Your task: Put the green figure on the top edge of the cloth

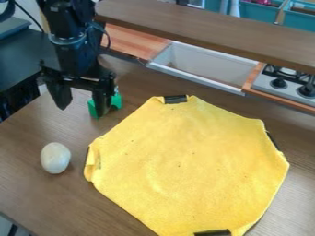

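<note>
The black gripper (83,103) hangs at the upper left of the camera view, open, its two fingers wide apart. Behind and beside its right finger stands the green figure (117,101) on the table, partly hidden by that finger; whether they touch I cannot tell. Nothing shows between the fingers but table surface and the figure's left edge. The yellow cloth (184,161) lies spread over the middle and right of the table, with its top edge to the right of the figure and black clips or strips at several edges.
A white egg-shaped object (55,158) rests left of the cloth. Along the back are a raised brown shelf (209,34), a white sink basin (197,67) and a toy stove (286,83) at the right. The table (37,193) ends at the left.
</note>
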Tool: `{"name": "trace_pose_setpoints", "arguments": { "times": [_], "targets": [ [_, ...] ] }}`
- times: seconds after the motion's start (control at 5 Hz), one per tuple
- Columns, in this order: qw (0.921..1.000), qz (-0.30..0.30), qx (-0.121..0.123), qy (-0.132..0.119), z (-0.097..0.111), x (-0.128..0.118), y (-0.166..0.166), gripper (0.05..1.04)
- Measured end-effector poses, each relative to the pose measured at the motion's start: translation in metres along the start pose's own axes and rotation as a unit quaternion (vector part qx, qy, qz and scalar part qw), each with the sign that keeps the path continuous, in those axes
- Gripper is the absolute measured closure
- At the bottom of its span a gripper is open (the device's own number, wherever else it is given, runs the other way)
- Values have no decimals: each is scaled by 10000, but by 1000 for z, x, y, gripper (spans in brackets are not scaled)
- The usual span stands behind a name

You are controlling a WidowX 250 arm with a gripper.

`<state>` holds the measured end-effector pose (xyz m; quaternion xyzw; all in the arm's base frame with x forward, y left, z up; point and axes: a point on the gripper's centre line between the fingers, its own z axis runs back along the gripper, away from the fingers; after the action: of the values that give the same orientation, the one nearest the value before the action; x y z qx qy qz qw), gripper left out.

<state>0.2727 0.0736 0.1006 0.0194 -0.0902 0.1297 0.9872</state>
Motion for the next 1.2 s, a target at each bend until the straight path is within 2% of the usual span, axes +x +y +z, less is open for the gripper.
{"name": "trace_pose_setpoints", "arguments": {
  "times": [0.2, 0.4, 0.6, 0.8, 1.0, 1.2],
  "targets": [
    [9999, -13, -37, 139, -7, -3, -1, 83],
    [9988, -356, -183, 267, -23, 10, 17, 83],
    [9945, -1046, -33, -3, -32, 24, 29, 83],
    [9816, -1835, -365, -394, -46, 36, 52, 83],
    [9582, -2766, -434, -582, -53, 48, 58, 83],
    [9536, -2913, -472, -598, -64, 61, 68, 83]
  ]
}}
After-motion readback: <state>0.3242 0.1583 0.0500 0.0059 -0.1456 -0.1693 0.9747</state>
